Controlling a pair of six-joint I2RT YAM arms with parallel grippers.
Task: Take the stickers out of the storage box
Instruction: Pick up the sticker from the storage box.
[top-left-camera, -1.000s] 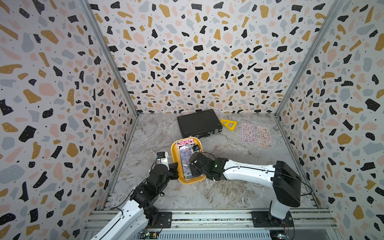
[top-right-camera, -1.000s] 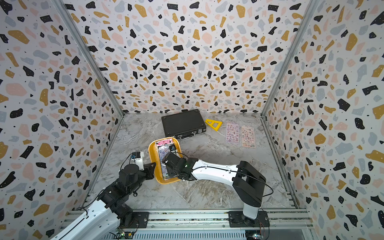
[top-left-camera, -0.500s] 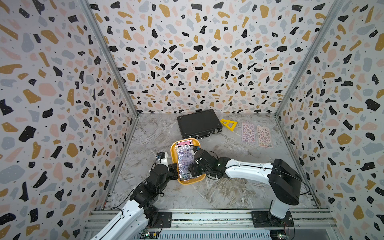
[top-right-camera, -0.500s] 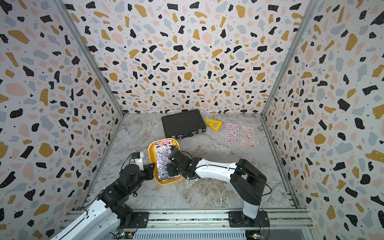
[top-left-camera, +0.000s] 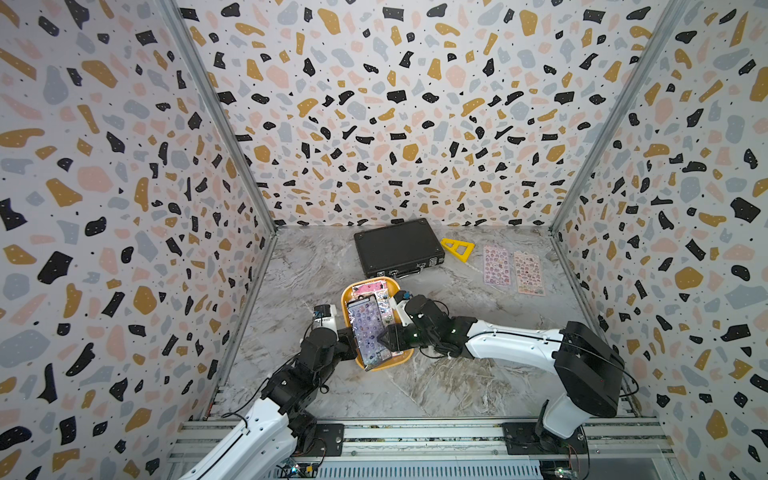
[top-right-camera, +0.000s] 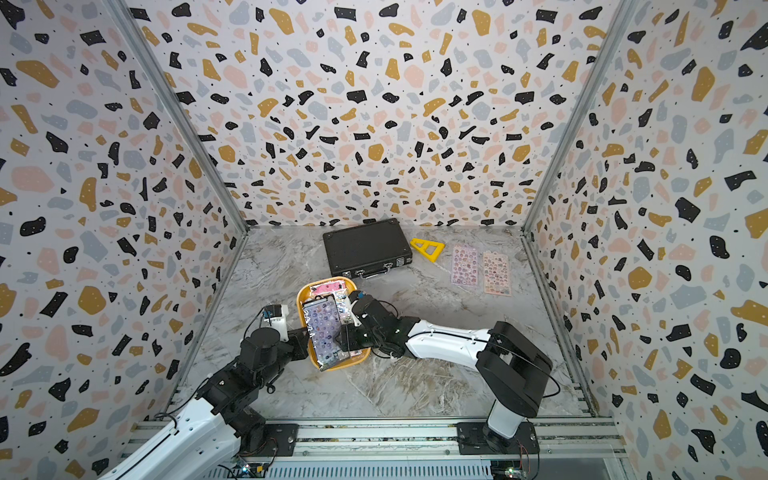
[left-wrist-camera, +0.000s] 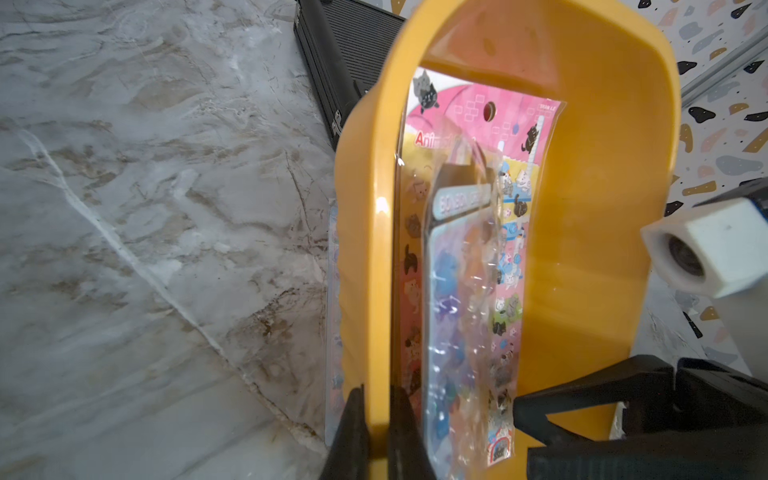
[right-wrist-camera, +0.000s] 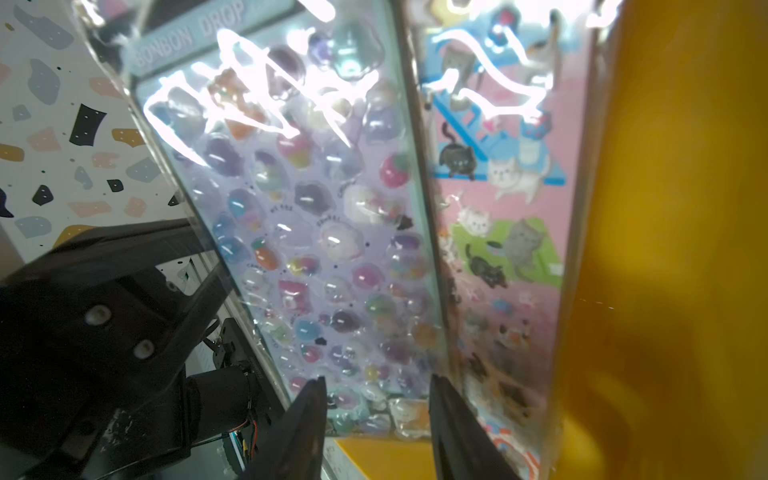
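Observation:
The storage box (top-left-camera: 352, 287) (top-right-camera: 305, 289), a shallow yellow-orange tray, sits mid-table. My left gripper (top-left-camera: 350, 338) (left-wrist-camera: 376, 415) is shut on its left rim (left-wrist-camera: 374, 249). Inside lie stickers: a purple bubble sheet (top-left-camera: 368, 332) (top-right-camera: 324, 332) (right-wrist-camera: 316, 208) tilted up on top, and a pink cat sheet (top-left-camera: 369, 287) (left-wrist-camera: 469, 120) (right-wrist-camera: 511, 208) below it. My right gripper (top-left-camera: 384, 338) (top-right-camera: 343, 336) (right-wrist-camera: 378, 386) reaches in from the right. Its jaws stand apart on either side of the purple sheet's edge. Two more sticker sheets (top-left-camera: 496, 265) (top-left-camera: 528, 273) lie flat at the back right.
A black briefcase (top-left-camera: 397, 247) (top-right-camera: 365, 247) lies closed just behind the tray, with a yellow triangle ruler (top-left-camera: 457, 249) to its right. Patterned walls enclose the marble table on three sides; a metal rail (top-left-camera: 415, 432) runs along the front.
The right gripper's jaws have narrowed around the purple sheet's edge and the right arm has shifted slightly. The left gripper has kept its hold on the tray rim.

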